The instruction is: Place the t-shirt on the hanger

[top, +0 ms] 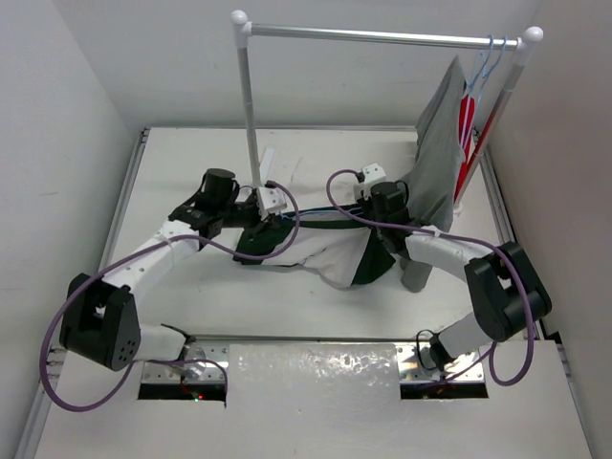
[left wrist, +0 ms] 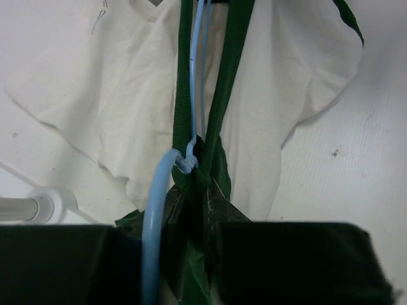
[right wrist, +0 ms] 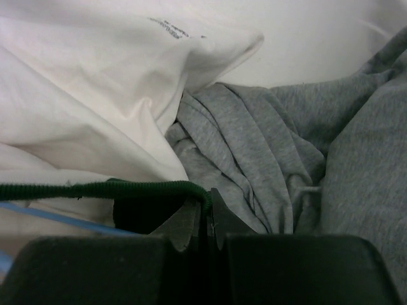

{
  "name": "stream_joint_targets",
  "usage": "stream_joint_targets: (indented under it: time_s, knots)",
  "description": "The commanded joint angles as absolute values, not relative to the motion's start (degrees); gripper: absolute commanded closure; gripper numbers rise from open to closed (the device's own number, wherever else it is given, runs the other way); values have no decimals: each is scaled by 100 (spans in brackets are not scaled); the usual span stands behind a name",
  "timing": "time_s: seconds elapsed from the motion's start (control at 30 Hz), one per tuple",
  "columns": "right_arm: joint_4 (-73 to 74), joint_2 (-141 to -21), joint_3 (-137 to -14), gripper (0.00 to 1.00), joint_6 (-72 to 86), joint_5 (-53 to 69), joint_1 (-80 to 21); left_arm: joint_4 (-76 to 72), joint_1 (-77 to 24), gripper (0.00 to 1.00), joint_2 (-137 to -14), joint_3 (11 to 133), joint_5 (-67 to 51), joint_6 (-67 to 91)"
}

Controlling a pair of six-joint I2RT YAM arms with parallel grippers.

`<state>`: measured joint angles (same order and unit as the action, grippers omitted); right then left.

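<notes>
Robotics lab bench, garment-handling test cell. Flat white tabletop boxed by plain white wall panels at 9, 12 and 3 o'clock. White-and-black jointed left arm at 8 o'clock, matching right arm at 4 o'clock, both bolted at near edge. Looped purple cables run along arms. White-post garment rail with metal bar at 12 to 1 o'clock. Plain grey garment and red garment hang at 1 o'clock. Dark green and off-white raglan t-shirt at centre between arms.
</notes>
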<state>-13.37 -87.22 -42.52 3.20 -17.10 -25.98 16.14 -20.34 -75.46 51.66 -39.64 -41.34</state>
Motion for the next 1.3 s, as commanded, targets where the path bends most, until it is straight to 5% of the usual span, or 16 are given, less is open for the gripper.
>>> stream_joint_targets:
  time_s: [0.0, 0.03, 0.13, 0.6, 0.67, 0.8, 0.87, 1.07, 1.27]
  knots:
    - [-1468, -8745, -4228, 100, 167, -1521, -2602, 1029, -2100, 89, -7787, 5072, -4210, -3929]
    - [-1476, -8763, -4219, 100, 167, -1486, -2602, 907, -2101, 76, -7848, 5028, -4193, -3807]
    - [-1634, -8789, -4114, 100, 185, -1267, -2601, 345, -2109, 63, -8042, 4949, -4184, -3640]
    - [-1925, -8798, -3902, 100, 290, -896, -2602, -993, -2294, 62, -9650, 5176, -4113, -2935]
    - [-1916, -8798, -3885, 100, 273, -940, -2593, -993, -2294, 64, -9764, 5186, -4271, -2997]
    - [-1925, -8807, -3876, 100, 255, -905, -2601, -862, -2329, 93, -9642, 5133, -4614, -3120]
    - [-1846, -8815, -3928, 100, 246, -931, -2593, -809, -2355, 100, -9510, 5107, -4518, -3146]
    - [-1416, -8666, -4209, 100, -243, -1608, -2628, -44, -2355, 100, -8904, 4940, -3736, -4077]
    - [-932, -8657, -5194, 100, -1667, -1302, -3470, 272, -2496, 100, -8297, 4869, -4139, -4429]
